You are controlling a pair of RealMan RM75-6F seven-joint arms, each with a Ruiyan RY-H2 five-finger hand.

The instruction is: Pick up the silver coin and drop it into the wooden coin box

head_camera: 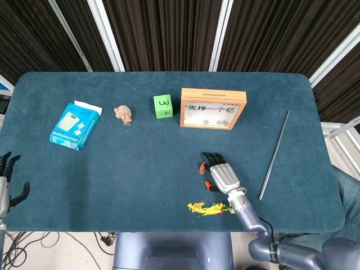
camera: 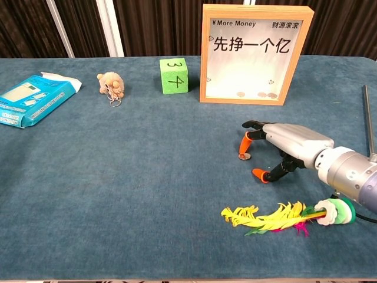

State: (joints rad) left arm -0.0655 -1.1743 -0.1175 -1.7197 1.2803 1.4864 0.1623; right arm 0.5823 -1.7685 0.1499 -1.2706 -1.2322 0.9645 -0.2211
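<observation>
right hand point(camera: 288, 150) near, fingers spread, gripping nothing | silver coin point(camera: 244, 157) on cloth just under orange forefinger tip, thumb tip beside | wooden coin box point(camera: 255, 54) beyond fingers | left hand point(head_camera: 7, 183) far off, fingers apart, empty

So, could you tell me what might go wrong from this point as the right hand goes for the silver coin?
The silver coin lies flat on the soft blue cloth, so the right hand's orange fingertips may slide over it or push it away rather than lift it. The feathered shuttlecock sits close under the wrist and could be swept aside. If lifted, a thin pinch may lose the coin before the wooden coin box.
</observation>
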